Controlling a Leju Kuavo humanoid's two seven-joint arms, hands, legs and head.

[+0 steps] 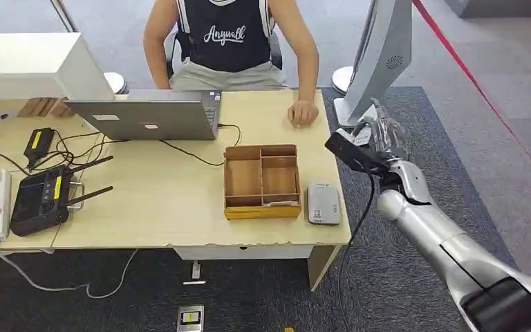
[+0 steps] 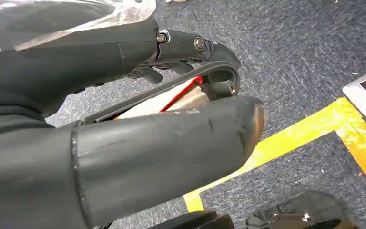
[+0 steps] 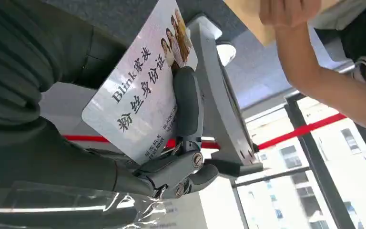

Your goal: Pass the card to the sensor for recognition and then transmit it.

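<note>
The right wrist view gives the close detail: the right hand (image 3: 138,138) pinches a white card (image 3: 140,90) between its thick thumb and dark fingers (image 3: 187,102), the card's printed face with lettering and a small group photo turned toward the camera. One finger lies across the card's edge.

The left wrist view looks down at dark carpet crossed by yellow floor tape (image 2: 286,143); the left hand (image 2: 171,114) is open, and whether anything sits inside its fingers I cannot tell.

The head view places things. The right hand (image 1: 379,138) is raised just off the table's (image 1: 180,221) right edge, beside a grey stand (image 1: 380,62). The sensor (image 1: 323,203), a small grey pad, lies flat near the table's front right corner, nearer the robot than the hand and apart from it. Just left of it is a wooden compartment tray (image 1: 261,181). Farther back sits a laptop (image 1: 148,114), and beyond it a seated person whose hand (image 1: 303,111) rests on the tabletop.
</note>
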